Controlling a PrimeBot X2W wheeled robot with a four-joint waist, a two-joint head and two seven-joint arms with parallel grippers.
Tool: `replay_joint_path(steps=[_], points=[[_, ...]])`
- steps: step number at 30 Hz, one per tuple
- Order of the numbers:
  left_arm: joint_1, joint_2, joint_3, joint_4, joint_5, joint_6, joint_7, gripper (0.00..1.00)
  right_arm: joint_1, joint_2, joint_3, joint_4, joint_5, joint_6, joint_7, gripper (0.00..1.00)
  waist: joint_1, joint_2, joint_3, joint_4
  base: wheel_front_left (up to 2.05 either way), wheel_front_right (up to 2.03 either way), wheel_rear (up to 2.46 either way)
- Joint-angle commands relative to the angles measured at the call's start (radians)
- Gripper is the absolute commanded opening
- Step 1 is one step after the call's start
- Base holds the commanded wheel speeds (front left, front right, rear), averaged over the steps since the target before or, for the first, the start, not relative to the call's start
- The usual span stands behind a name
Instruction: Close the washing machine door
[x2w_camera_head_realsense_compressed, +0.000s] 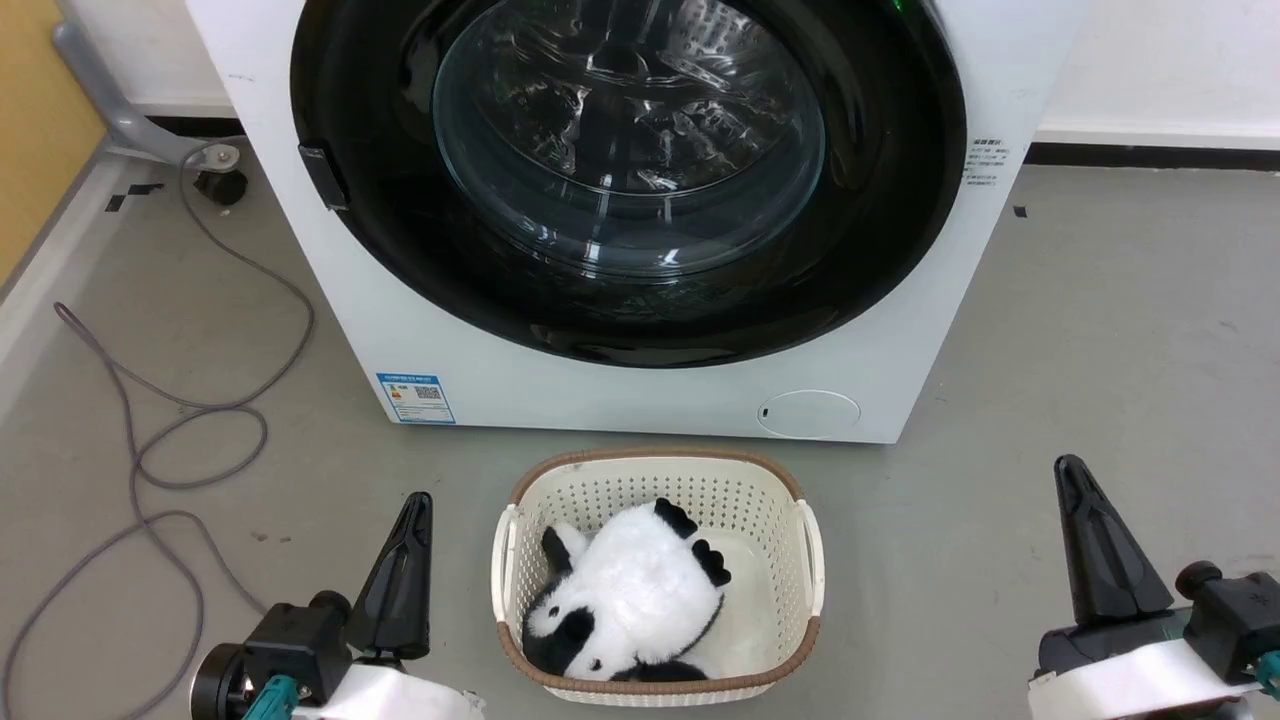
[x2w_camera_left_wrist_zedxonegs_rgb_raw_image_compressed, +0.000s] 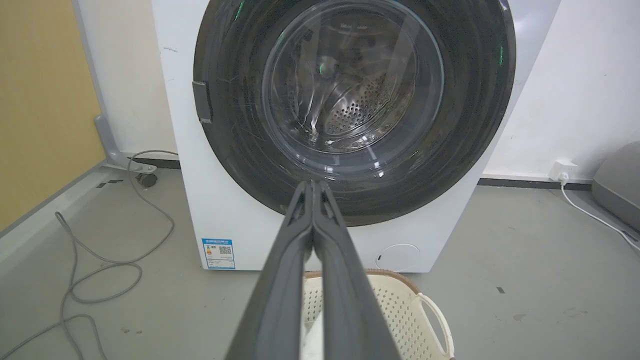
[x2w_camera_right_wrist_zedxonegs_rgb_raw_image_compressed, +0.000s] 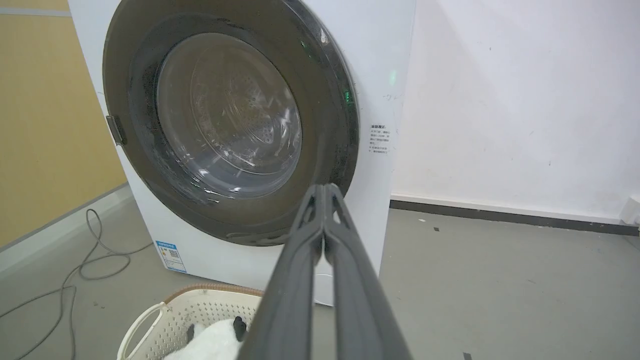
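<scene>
The washing machine is a big white box straight ahead, with a blue sticker and a round cap low on its front. Its round glossy black door lies flat against the front, glass window in the middle and a small latch tab on its left rim. The door looks shut in the left wrist view and the door likewise in the right wrist view. My left gripper is shut and empty at lower left. My right gripper is shut and empty at lower right. Both hang well back from the machine.
A cream perforated basket with a black-and-white plush panda stands on the floor between my grippers, just before the machine. Grey cables loop over the grey floor at left. A white wall socket and cord sit at the right.
</scene>
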Motion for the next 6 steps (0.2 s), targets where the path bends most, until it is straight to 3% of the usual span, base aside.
replay_joint_path(steps=[1, 6], points=[[-0.008, 0.0, 0.003, -0.003, 0.012, 0.008, 0.007, 0.0, -0.004, 0.001, 0.004, 0.003, -0.01, 0.0, 0.007, 0.0, 0.0, 0.0, -0.001, 0.0, 0.0, 0.0, 0.0], [-0.009, 0.0, 0.005, -0.003, 0.017, 0.011, 0.016, 0.0, -0.005, 0.002, 0.007, 0.004, -0.012, 0.0, 0.015, 0.0, 0.0, 0.0, -0.004, -0.001, 0.0, 0.0, 0.0]])
